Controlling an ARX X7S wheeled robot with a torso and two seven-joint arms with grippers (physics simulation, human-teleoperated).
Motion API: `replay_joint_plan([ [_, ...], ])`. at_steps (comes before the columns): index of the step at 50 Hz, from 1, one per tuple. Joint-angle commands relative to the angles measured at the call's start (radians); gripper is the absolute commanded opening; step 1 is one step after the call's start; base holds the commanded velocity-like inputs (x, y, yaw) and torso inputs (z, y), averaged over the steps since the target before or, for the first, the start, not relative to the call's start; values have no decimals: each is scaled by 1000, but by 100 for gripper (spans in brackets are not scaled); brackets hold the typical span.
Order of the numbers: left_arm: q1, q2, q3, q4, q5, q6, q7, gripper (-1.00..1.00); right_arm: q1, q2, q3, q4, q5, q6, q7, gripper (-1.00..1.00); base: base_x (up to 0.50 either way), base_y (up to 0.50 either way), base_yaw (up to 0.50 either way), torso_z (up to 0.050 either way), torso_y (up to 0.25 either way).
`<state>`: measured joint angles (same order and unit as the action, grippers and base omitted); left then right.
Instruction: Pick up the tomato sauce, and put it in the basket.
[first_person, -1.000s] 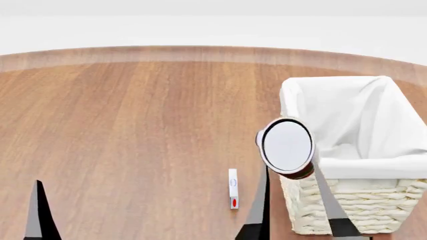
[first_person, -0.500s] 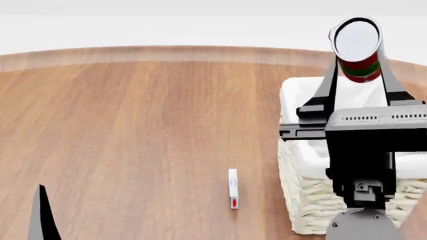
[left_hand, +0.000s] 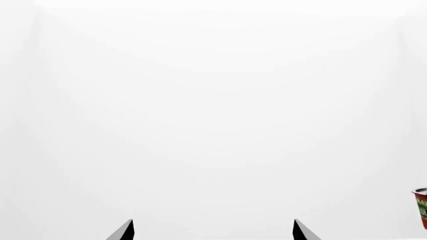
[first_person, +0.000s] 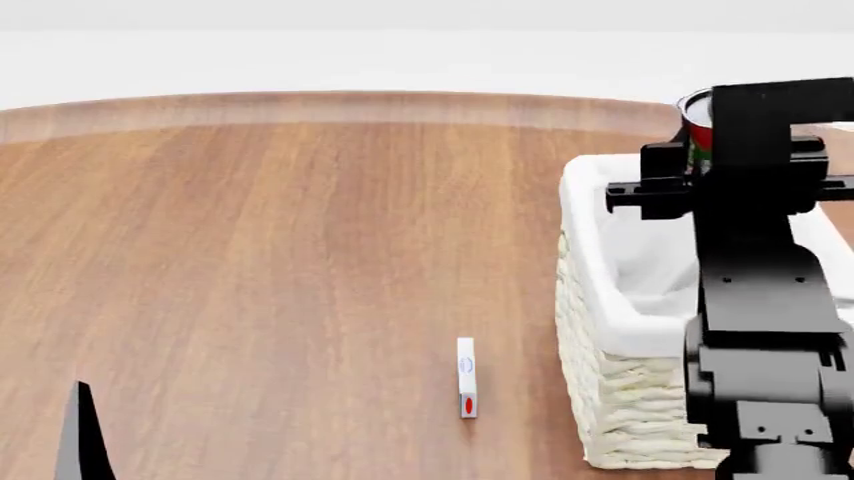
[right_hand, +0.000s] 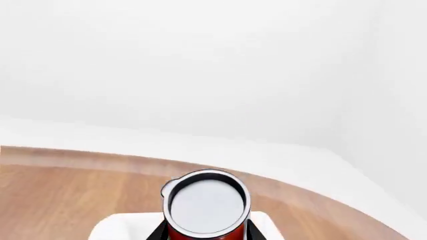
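The tomato sauce can, red with a silver-white top, is held upright between the two black fingers of my right gripper, which is shut on it. In the head view only the can's left edge shows behind the right arm, above the far part of the basket, a cream wicker basket with white lining. The basket's white rim shows just below the can. My left gripper is open and empty, facing a white background; the can shows at that view's edge. One left fingertip shows low in the head view.
A small white stick-shaped item with a red end lies on the round wooden table, left of the basket. The table's far edge curves in front of a white floor.
The right arm has lifted the can from low at the basket's front-left corner up and away, to above the basket's far part. The left arm has barely moved.
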<state>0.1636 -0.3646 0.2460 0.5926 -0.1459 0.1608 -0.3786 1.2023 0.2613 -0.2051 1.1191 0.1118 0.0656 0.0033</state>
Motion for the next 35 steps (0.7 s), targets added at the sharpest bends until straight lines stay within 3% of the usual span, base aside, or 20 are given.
replay_joint_plan([
  [1, -6, -11, -7, 9, -6, -10, -3, 100, 145, -17, 24, 189, -58, 121, -13, -100, 0, 0, 0, 0, 0],
  [17, -14, -15, 5, 11, 1, -17, -4, 100, 105, -28, 72, 190, -94, 271, -71, -100, 0, 0, 0, 0, 1],
  [35, -4, -26, 1, 21, 1, -14, -11, 100, 72, -30, 95, 190, -105, 283, -81, -100, 0, 0, 0, 0, 0],
])
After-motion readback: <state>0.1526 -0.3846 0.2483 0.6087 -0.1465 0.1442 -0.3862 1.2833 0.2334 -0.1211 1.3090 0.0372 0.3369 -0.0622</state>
